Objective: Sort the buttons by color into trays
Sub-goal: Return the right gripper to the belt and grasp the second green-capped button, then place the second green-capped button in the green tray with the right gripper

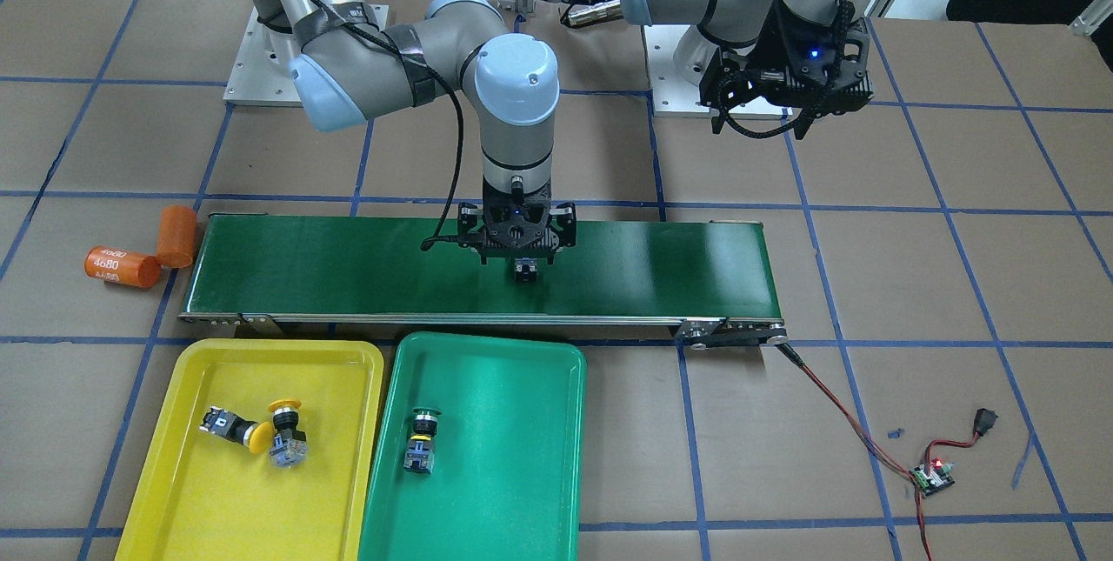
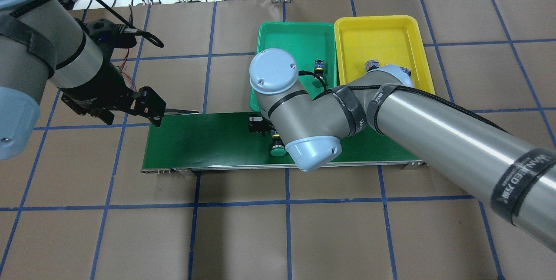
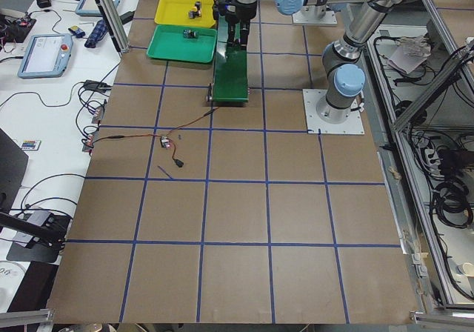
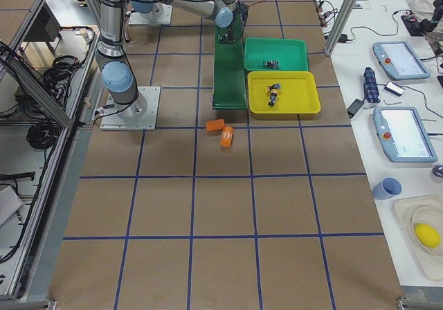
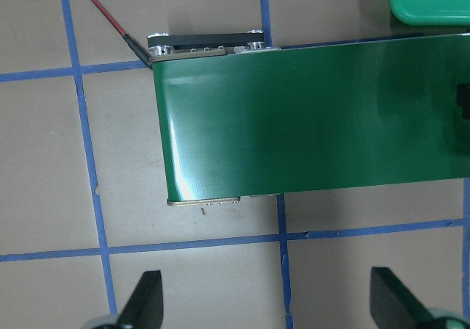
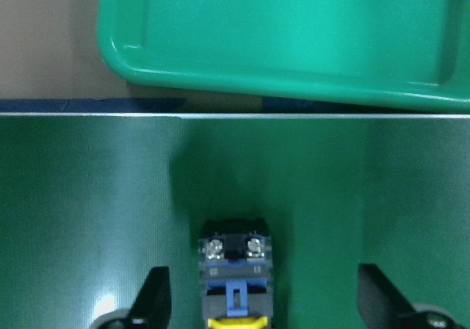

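Blue-gridded brown table (image 1: pixel 956 283) bears a conveyor belt (image 1: pixel 348 274); front-facing view puts the yellow tray (image 1: pixel 226 500) at its 7 o'clock, green tray (image 1: pixel 504 491) at 6, orange cylinders (image 1: pixel 176 236) at 9, circuit board (image 1: pixel 931 478) at 4

Right gripper (image 1: pixel 520 258) over a button (image 1: pixel 524 272) on the conveyor belt (image 1: pixel 348 270); yellow tray (image 1: pixel 200 500) holds two yellow buttons (image 1: pixel 285 437)
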`<state>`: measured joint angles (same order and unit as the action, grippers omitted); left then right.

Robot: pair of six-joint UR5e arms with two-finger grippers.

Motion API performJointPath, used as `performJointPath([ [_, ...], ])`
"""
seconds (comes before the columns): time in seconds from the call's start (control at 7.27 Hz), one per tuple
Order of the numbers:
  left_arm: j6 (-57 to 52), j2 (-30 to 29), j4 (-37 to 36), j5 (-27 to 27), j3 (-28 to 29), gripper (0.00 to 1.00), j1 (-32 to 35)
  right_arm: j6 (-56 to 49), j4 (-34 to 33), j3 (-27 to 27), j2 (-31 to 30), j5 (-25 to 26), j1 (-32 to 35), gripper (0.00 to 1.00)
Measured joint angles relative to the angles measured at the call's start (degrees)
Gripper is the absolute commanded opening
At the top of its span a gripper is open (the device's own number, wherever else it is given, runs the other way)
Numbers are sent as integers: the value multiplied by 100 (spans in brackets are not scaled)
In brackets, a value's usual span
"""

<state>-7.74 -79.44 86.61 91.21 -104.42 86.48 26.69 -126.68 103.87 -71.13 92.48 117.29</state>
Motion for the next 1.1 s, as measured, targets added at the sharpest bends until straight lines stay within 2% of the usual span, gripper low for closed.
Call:
performJointPath([
  [0.14,5,-1,-2,1,0,100,0,23,189,12,-81,22,3,31],
  [0.28,-3,1,-3,2,-1,100,0,35,256,15,-75,37,2,38],
  [0.41,-17,4,-4,2,-5,100,0,32,255,0,-24,41,-15,39],
  [0.55,-6,5,-4,0,-7,100,0,16,240,-31,35,38,-39,29],
  [0.69,18,2,-4,-1,-6,100,0,-3,228,-49,65,31,-53,12],
  [1.1,20,-1,-4,2,-7,100,0,-71,359,-353,43,36,-124,8],
])
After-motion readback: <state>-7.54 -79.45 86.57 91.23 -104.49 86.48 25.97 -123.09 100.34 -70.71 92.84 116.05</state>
